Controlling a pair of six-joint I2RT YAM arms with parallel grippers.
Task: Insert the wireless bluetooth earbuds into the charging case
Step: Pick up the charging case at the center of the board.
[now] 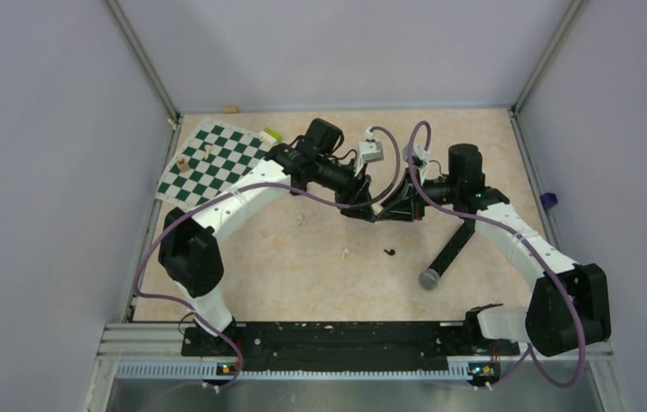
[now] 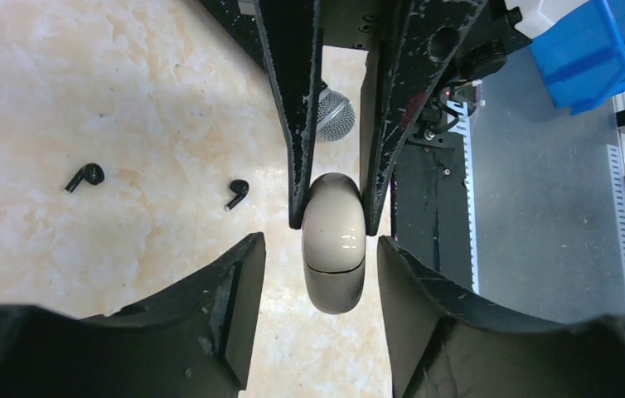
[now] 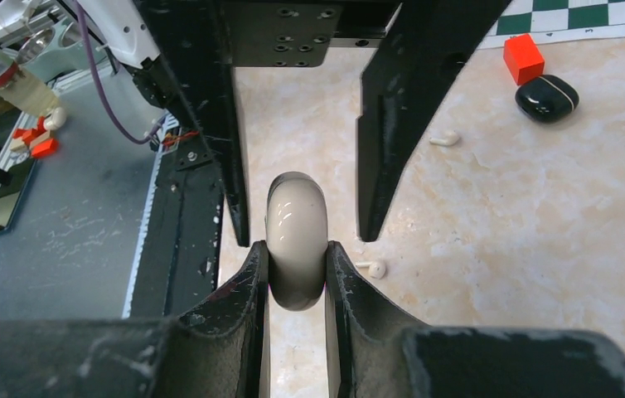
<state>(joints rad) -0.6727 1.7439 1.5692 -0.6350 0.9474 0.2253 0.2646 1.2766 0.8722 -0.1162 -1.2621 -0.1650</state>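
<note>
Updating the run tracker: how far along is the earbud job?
Done: nothing yet. Both black earbuds lie loose on the table, and the black case sits apparently shut beside the red block, untouched. In hand: the right gripper clamps a cream case, not the black one; the left gripper stands open either side of it. Left: open the cream case and seat both cream earbuds.
</note>
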